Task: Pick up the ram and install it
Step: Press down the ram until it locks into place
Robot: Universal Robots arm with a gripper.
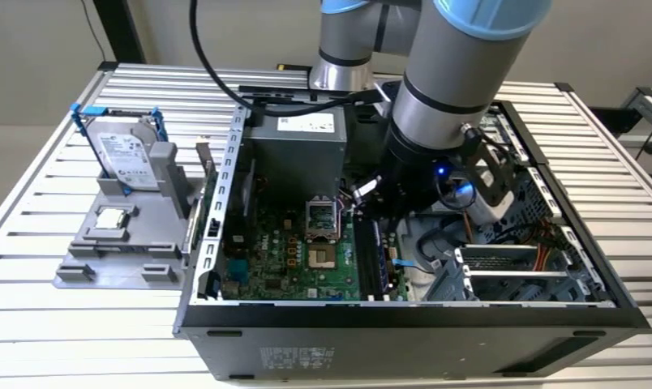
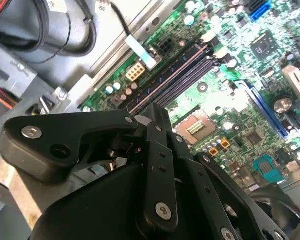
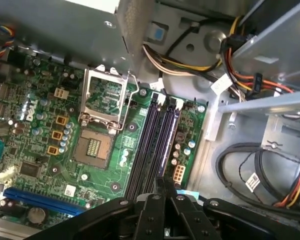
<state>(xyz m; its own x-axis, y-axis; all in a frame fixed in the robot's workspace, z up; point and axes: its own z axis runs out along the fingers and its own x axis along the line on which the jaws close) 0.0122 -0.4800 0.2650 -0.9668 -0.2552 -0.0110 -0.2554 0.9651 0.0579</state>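
Exterior view: a black, open-sided desktop computer case (image 1: 413,312) lies on a slatted aluminium counter (image 1: 45,324). The grey and blue arm reaches down into it from twelve o'clock. The black tool (image 1: 376,212) sits near the centre of the case, directly over the long black memory slots (image 1: 375,259) on the green motherboard. I take that position as chosen for reach, since it lets the tool drop straight down onto the slots.

- Both wrist views: the tool (image 3: 163,186) (image 2: 152,117) has its tips pressed together into one narrow point, just above the near end of the slots (image 3: 157,140) (image 2: 175,80).
- The ram: I cannot make out a blue-green stick between the tips. It is not clear to me in the slots or on the counter either. The tool body hides the stretch of slot right beneath it, so a thin board held or seated edge-on there could go unseen.
- The square silver processor socket (image 3: 94,147) is beside the slots, with its metal frame hinged open and nothing in it.
- At nine o'clock from the case in the exterior view is a grey plastic parts fixture (image 1: 121,259). It stands a silver hard drive in a blue frame (image 1: 126,154) upright and holds a small square silver chip (image 1: 112,217) flat, so that each part faces a pick from above.

Writing: there are white stickers on the grey power supply box (image 1: 293,146) and on the drive, and white lettering on the board. I did not read any of it.
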